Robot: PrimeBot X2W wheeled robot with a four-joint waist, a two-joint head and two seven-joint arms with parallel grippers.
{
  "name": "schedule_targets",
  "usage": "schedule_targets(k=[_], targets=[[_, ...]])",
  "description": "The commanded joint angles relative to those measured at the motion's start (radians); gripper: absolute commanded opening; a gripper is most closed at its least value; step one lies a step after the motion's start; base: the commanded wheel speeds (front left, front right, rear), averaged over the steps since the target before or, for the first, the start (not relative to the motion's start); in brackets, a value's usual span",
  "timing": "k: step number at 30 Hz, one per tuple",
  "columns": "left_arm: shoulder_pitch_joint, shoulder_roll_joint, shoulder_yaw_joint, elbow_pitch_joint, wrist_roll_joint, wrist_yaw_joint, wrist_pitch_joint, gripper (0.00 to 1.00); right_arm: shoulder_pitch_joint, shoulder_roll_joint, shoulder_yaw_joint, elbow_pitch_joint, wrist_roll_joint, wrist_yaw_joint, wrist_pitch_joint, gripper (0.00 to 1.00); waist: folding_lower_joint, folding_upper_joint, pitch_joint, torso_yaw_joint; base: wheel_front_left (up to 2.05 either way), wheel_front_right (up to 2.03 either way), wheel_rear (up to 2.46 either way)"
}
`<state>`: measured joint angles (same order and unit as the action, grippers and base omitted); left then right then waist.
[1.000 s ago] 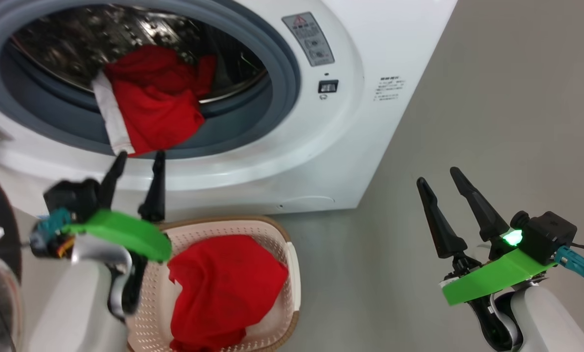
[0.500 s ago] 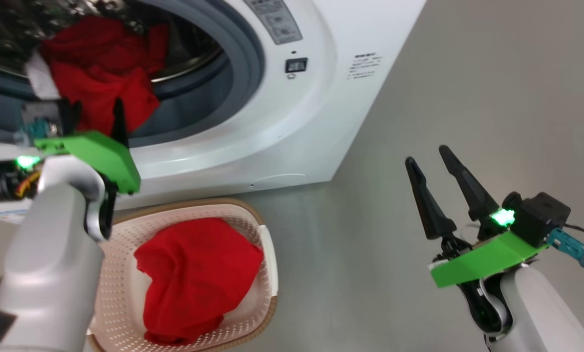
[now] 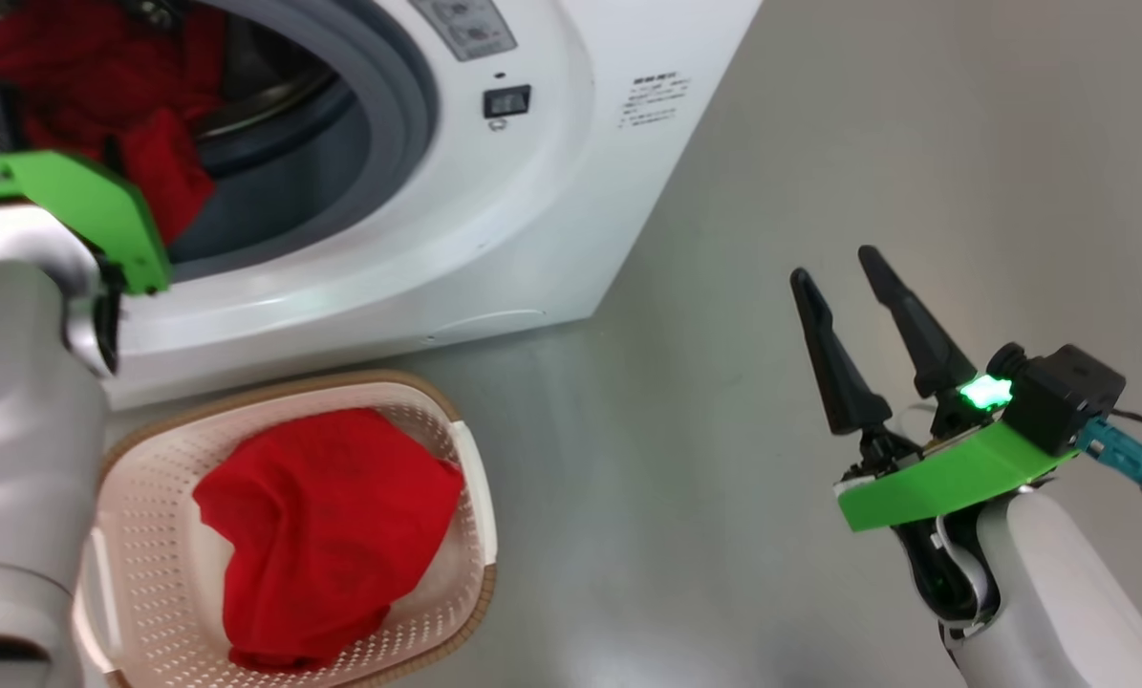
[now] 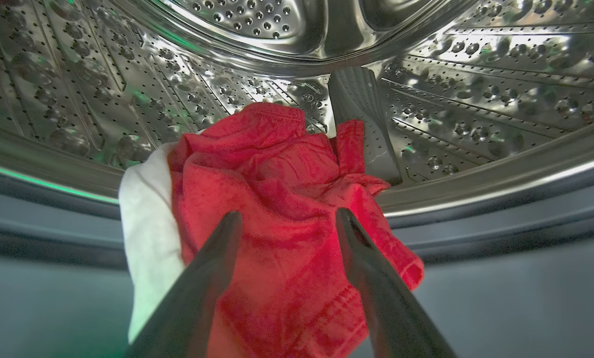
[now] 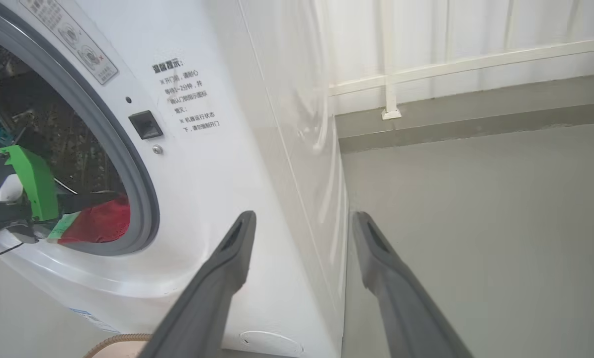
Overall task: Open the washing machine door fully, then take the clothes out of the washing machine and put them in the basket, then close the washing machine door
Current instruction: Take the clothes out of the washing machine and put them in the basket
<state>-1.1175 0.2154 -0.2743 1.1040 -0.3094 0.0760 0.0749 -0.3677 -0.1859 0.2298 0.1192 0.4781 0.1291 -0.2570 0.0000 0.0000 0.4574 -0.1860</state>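
The white washing machine (image 3: 532,191) stands with its steel drum (image 4: 475,74) exposed; its door is out of view. A red garment with a white band (image 4: 277,164) lies over the drum's front lip and the grey gasket (image 4: 500,233). My left gripper (image 4: 287,219) is open inside the opening, one finger on each side of the garment's lower part, and contact is unclear. Another red garment (image 3: 322,526) lies in the cream basket (image 3: 470,478) on the floor below the washer. My right gripper (image 3: 833,266) hangs open and holds nothing, off to the washer's right.
Grey floor (image 3: 723,497) stretches to the right of the washer and basket. The washer's right side panel (image 5: 297,124) is close in front of my right gripper (image 5: 302,219). A white wall with a rail (image 5: 451,59) stands behind.
The head camera has turned, shifting the whole picture left. My left arm has come down from above the basket and pushed into the washer opening at the red garment. The right gripper has hardly moved.
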Motion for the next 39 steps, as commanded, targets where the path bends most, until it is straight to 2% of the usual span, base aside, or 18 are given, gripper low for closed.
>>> schedule_targets(k=[1, 12, 19, 20, 21, 22, 25, 26, 39], targets=[[-0.038, 0.049, 0.012, 0.001, 0.008, 0.013, -0.003, 1.0, -0.004, 0.006, 0.01, -0.029, -0.004, 0.002, -0.005, 1.0, 0.0, 0.0, 0.029, -0.026, 0.0, 0.0, 0.0], [-0.107, 0.062, -0.006, 0.11, 0.015, 0.031, 0.008, 1.0, -0.016, 0.014, 0.001, -0.039, -0.009, 0.002, -0.005, 1.0, 0.0, 0.0, 0.065, -0.055, 0.0, 0.0, 0.0], [-0.114, 0.051, -0.026, 0.153, 0.017, 0.043, 0.072, 1.0, -0.014, 0.015, -0.004, -0.037, -0.012, 0.002, -0.005, 1.0, 0.0, 0.0, 0.066, -0.054, 0.0, 0.0, 0.0], [-0.113, 0.05, -0.027, 0.156, 0.016, 0.044, 0.079, 0.95, -0.015, 0.015, -0.004, -0.037, -0.013, 0.002, -0.005, 1.0, 0.0, 0.0, 0.065, -0.053, 0.0, 0.0, 0.0], [-0.113, 0.048, -0.029, 0.159, 0.015, 0.045, 0.085, 0.76, -0.016, 0.016, -0.005, -0.037, -0.013, 0.002, -0.005, 1.0, 0.0, 0.0, 0.065, -0.052, 0.0, 0.0, 0.0], [-0.112, 0.047, -0.03, 0.161, 0.013, 0.043, 0.092, 0.53, -0.016, 0.016, -0.004, -0.036, -0.014, 0.002, -0.005, 1.0, 0.0, 0.0, 0.065, -0.051, 0.0, 0.0, 0.0], [-0.111, 0.046, -0.033, 0.166, 0.008, 0.039, 0.1, 0.24, -0.018, 0.016, -0.003, -0.035, -0.014, 0.002, -0.005, 1.0, 0.0, 0.0, 0.064, -0.048, 0.0, 0.0, 0.0], [-0.111, 0.047, -0.034, 0.167, 0.007, 0.037, 0.095, 0.0, -0.019, 0.016, -0.002, -0.035, -0.014, 0.002, -0.005, 1.0, 0.0, 0.0, 0.064, -0.047, 0.0, 0.0, 0.0], [-0.104, 0.049, -0.052, 0.17, -0.002, -0.006, -0.044, 0.0, -0.019, 0.014, 0.005, -0.022, -0.013, 0.002, -0.005, 1.0, 0.0, 0.0, 0.036, -0.035, 0.0, 0.0, 0.0]])
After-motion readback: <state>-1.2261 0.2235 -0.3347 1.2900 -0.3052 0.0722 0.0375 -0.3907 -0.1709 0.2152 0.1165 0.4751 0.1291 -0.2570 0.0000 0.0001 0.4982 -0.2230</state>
